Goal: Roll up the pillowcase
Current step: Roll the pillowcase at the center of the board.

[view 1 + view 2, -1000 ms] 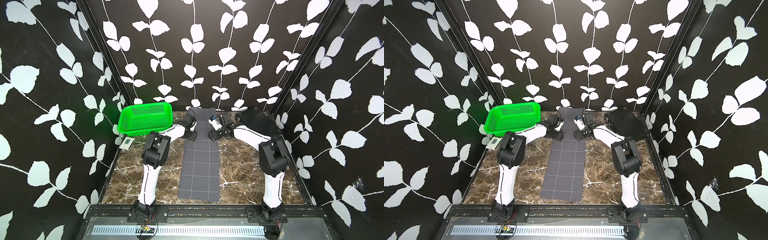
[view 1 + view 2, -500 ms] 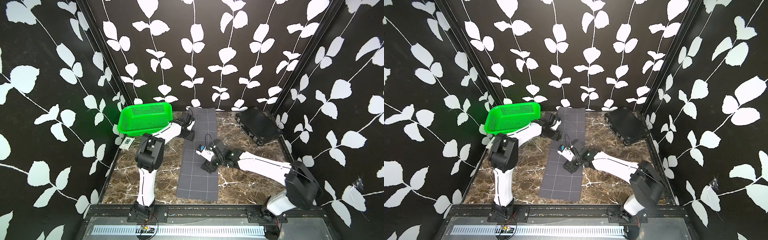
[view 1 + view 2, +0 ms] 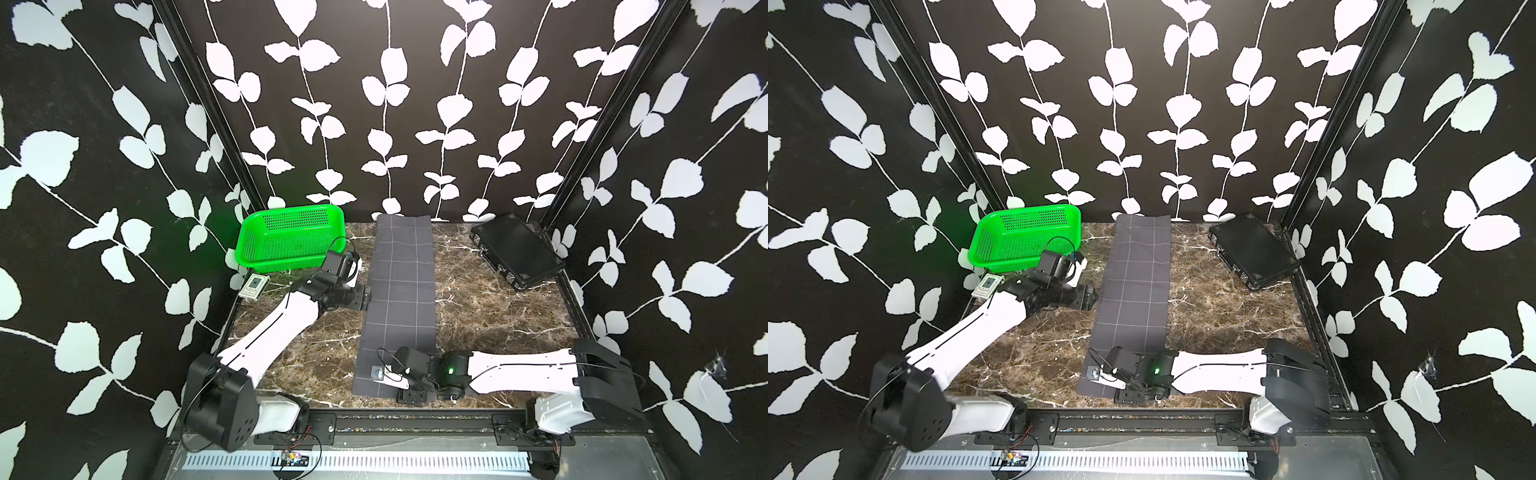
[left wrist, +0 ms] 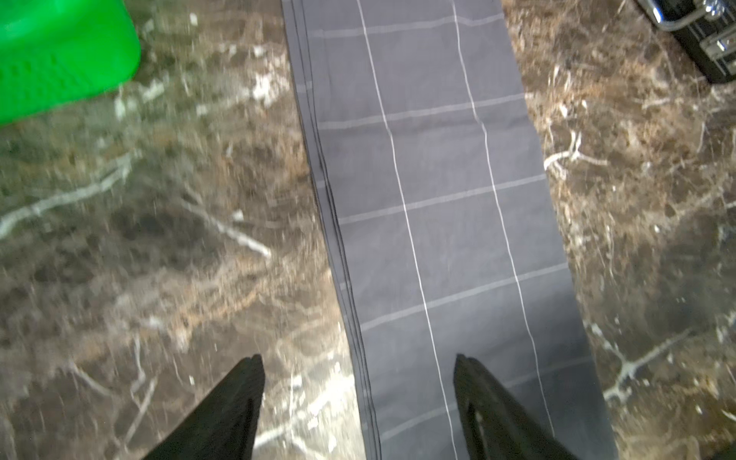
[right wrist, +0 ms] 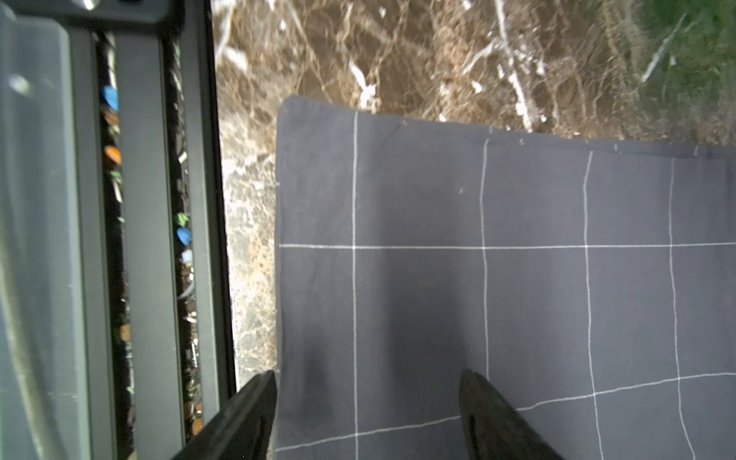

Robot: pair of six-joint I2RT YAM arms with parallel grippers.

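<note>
Left wrist view showed the left gripper with its jaws spread wide and nothing between them (one fingertip over the marble tabletop, one over cloth), straddling a long edge of the pillowcase. In both top views the pillowcase lay flat and unrolled, a long strip down the middle of the frame from the back wall toward the lower edge. The right gripper was likewise spread wide, holding nothing, at the strip's lower end near a corner. A green basket sat left of the strip's upper end, and a black case sat to its right.
</note>
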